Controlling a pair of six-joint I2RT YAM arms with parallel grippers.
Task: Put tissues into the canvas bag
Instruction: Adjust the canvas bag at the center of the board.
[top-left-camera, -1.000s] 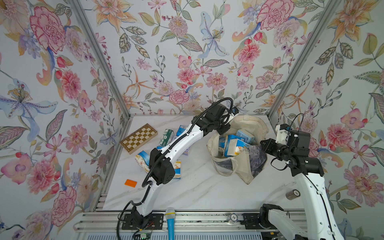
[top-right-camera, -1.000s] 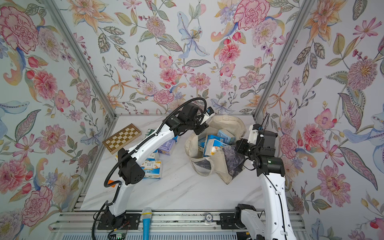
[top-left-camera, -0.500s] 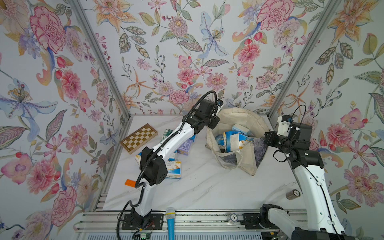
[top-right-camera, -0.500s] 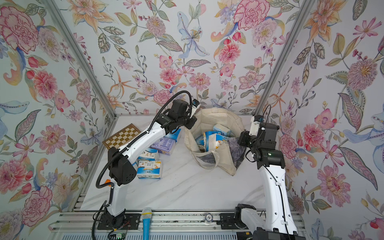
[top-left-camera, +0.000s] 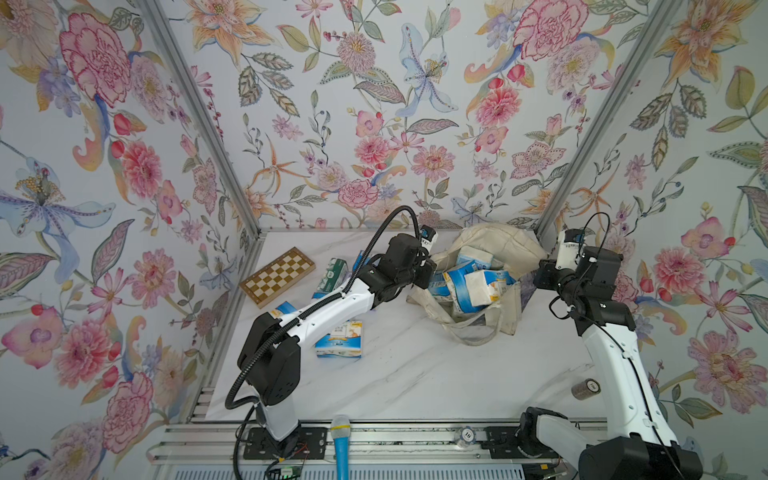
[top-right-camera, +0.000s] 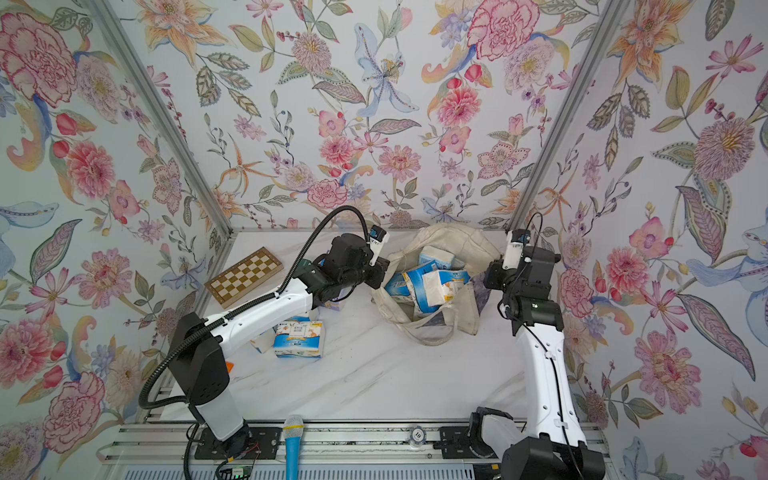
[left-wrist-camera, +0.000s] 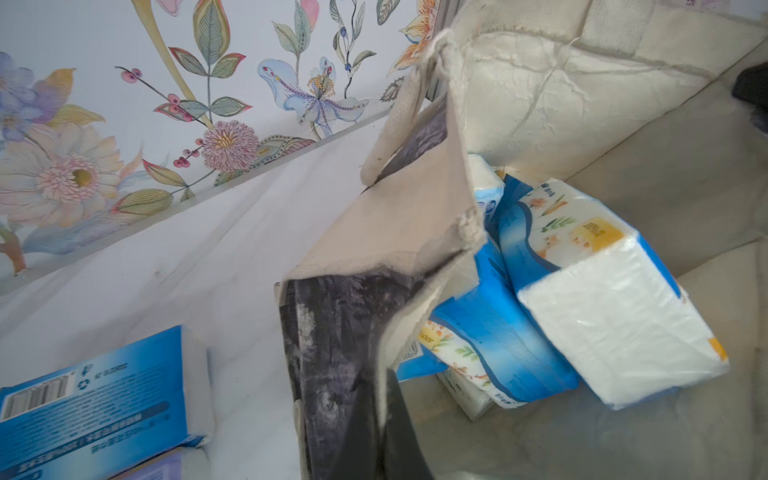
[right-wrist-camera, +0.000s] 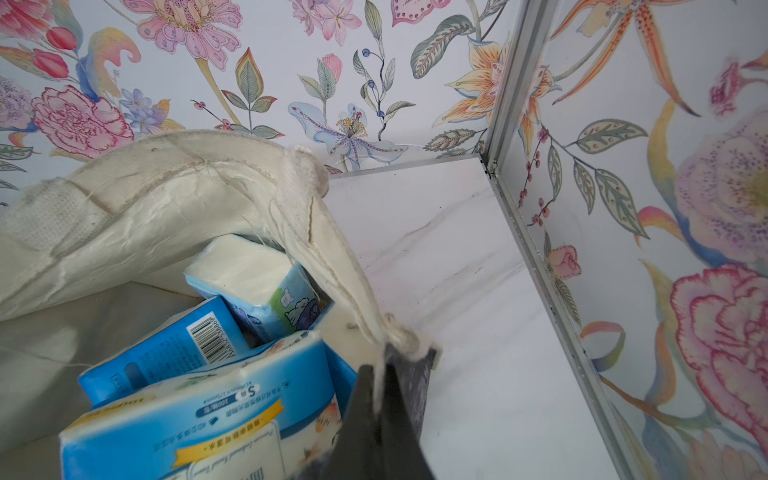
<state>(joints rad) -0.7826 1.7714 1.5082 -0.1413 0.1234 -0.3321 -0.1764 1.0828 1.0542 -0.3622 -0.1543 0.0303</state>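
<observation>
You hold canvas bag (top-left-camera: 494, 245) mouth spread: left gripper (left-wrist-camera: 386, 382) and right gripper (right-wrist-camera: 382, 365) clenched on opposite rims. Several tissues (top-left-camera: 478, 282) inside; loose packs (top-left-camera: 338, 338) lie on table (top-left-camera: 415, 374). Next, likely: free one gripper, fetch pack, keep mouth from collapsing.

Canvas bag (right-wrist-camera: 145, 199) rim between fingers (right-wrist-camera: 359, 424)

Bright, even, diffuse light is filling the enclosure, and only soft, faint shadows are lying on the worktop (top-left-camera: 415, 374). Top views are bending straight lines near their edges. Wrist views are blurring the nearest foreground.
</observation>
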